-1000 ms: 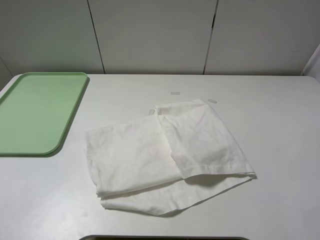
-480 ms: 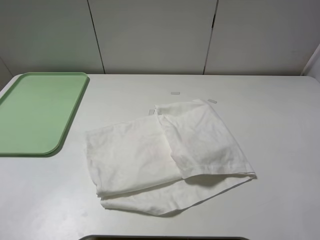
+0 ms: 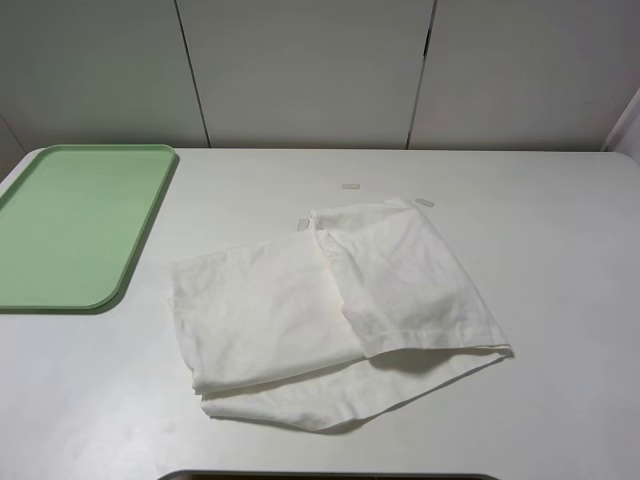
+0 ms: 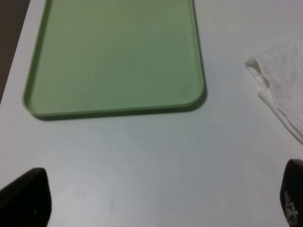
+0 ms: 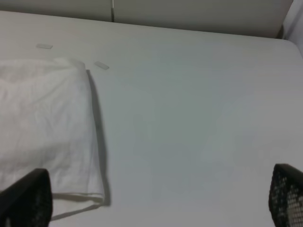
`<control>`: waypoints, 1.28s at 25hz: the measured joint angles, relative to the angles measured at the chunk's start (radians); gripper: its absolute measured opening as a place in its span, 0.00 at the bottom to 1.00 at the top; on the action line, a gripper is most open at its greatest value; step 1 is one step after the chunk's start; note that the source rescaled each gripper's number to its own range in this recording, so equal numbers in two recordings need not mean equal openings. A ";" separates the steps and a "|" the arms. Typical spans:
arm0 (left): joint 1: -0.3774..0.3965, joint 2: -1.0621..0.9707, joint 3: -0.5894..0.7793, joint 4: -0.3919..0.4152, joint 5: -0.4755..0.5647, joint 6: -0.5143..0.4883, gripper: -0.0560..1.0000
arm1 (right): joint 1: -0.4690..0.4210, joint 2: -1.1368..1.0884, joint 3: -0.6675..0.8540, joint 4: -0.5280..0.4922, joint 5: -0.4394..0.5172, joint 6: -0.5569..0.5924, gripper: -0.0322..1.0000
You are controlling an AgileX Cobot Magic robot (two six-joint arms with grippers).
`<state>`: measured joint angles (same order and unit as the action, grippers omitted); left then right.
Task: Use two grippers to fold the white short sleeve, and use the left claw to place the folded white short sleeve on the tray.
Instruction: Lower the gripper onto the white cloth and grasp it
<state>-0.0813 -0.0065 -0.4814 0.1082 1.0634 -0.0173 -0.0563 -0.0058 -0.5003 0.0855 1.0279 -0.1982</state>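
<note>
Table (image 3: 570, 330) white, fills your high view; white short sleeve (image 3: 330, 310) lies wrinkled mid-table, partly folded, one flap lapped over the rest, not on tray; tray (image 3: 70, 225) light green, flat on table at 10 o'clock from white short sleeve, well apart; your left hand (image 4: 158, 201) spread wide, gripping nothing, above bare table near tray corner; your right hand (image 5: 156, 196) likewise spread wide, holding nothing, near white short sleeve's edge; two tape strips (image 3: 350, 186) at 12 o'clock from white short sleeve.

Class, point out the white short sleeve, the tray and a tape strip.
white short sleeve (image 3: 260, 310), exterior high view, left layer.
tray (image 3: 80, 220), exterior high view, bare floor.
tape strip (image 3: 350, 186), exterior high view, middle.
</note>
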 joint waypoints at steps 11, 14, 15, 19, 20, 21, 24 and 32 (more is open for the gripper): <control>0.000 0.000 0.000 0.000 -0.009 0.000 0.97 | 0.000 0.000 0.000 0.000 0.000 0.000 1.00; 0.000 0.000 -0.001 -0.053 -0.010 0.000 0.97 | 0.000 0.000 0.000 0.000 0.000 0.000 1.00; 0.000 0.002 -0.006 -0.088 -0.014 0.000 0.97 | 0.000 0.000 0.000 0.000 0.000 0.000 1.00; 0.000 0.090 -0.089 -0.246 -0.104 0.048 0.96 | 0.000 0.000 0.000 0.000 0.000 0.000 1.00; 0.000 0.090 -0.089 -0.246 -0.104 0.048 0.96 | 0.000 0.000 0.000 0.000 0.000 0.000 1.00; 0.000 0.162 -0.129 -0.294 -0.147 0.085 0.96 | 0.000 0.000 0.000 0.000 0.000 0.000 1.00; 0.000 0.245 -0.162 -0.345 -0.168 0.118 0.95 | 0.000 0.000 0.000 0.000 0.000 0.000 1.00; 0.000 0.766 -0.187 -0.745 -0.308 0.464 0.95 | 0.000 0.000 0.000 0.000 0.000 0.000 1.00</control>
<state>-0.0813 0.7599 -0.6684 -0.6372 0.7550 0.4469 -0.0563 -0.0058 -0.5003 0.0855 1.0279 -0.1982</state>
